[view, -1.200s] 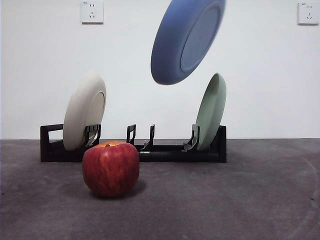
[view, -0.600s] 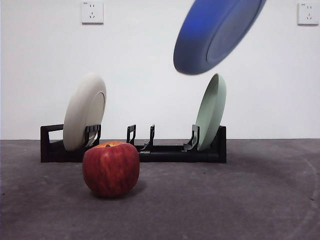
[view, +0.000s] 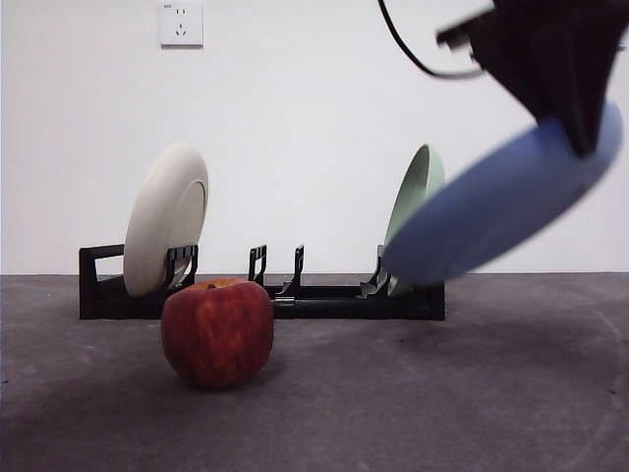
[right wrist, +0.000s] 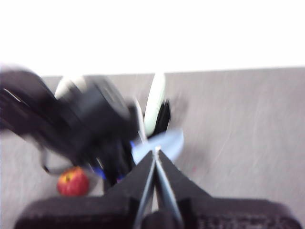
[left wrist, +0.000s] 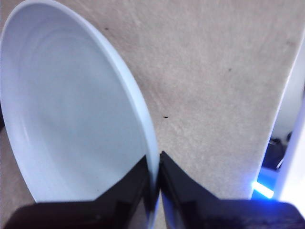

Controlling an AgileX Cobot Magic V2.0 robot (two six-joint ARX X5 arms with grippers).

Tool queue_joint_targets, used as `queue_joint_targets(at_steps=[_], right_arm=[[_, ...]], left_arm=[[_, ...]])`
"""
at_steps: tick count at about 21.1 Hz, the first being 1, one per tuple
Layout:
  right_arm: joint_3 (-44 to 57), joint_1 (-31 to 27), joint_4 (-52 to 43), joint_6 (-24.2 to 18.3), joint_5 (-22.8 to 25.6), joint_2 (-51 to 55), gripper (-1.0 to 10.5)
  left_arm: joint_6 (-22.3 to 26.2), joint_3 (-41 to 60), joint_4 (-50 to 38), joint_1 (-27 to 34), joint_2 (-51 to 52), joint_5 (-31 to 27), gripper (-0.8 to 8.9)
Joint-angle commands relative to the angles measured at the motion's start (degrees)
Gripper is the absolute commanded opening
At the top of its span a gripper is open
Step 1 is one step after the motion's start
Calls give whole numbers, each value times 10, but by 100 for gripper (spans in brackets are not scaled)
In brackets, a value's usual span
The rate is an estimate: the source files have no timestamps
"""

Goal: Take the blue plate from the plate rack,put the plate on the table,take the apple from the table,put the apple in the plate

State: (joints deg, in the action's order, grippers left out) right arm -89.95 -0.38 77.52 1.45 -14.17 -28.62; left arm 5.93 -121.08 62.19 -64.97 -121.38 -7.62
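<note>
Blue plate (view: pixel 506 208) off the rack, in the air, tilted, right of scene in front view; its low edge overlaps the pale green plate (view: pixel 417 193) in the picture, depth between them unclear. Not yet on the table (view: pixel 442 393).

Left gripper (left wrist: pixel 156 177) has it: jaws pinched tight on the rim, one each side, plate hanging edge-on from that single thin grip. In front view the dark arm (view: pixel 550 54) comes down from the top right corner onto the plate's upper edge.

Right gripper (right wrist: pixel 155 157): jaws closed to a sliver, nothing between them; it is moving, well back.

Apple (view: pixel 217 331) on the table, in front of the plate rack (view: pixel 334 298), left of centre, well apart from the plate. Cream-white plate (view: pixel 165 218) stands in the rack's left end.

Risks, as I judge them:
- Rim pinch is small against a wide plate; motion blur suggests fast travel. It could pivot or slip in the jaws.
- Low edge may clip the green plate or rack end if the descent runs close.
- Set down tilted, the low edge lands first; plate could skid or flip on release.
- Landing far right leaves a long carry for the apple.
</note>
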Motion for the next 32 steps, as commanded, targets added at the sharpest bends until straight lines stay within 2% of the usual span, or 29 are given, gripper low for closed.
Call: queue_joint_targets(at_steps=[1, 3, 13, 29, 30, 32], right_arm=[[-20, 0, 12, -3, 5, 2, 0], [-25, 0, 12, -1, 5, 2, 0], [-9, 0, 12, 1, 7, -2, 0], [-7, 0, 12, 12, 7, -4, 0], [-7, 0, 12, 12, 7, -4, 0], [-7, 0, 12, 14, 7, -4, 0]], left_arm=[[43, 3, -4, -7, -38, -6, -6], [49, 3, -5, -7, -67, -28, -6], [47, 3, -22, -8, -156, -44, -6], [33, 3, -30, -4, -157, -25, 8], [31, 3, -29, -4, -157, -25, 16], [24, 3, -25, -4, -157, -27, 104]])
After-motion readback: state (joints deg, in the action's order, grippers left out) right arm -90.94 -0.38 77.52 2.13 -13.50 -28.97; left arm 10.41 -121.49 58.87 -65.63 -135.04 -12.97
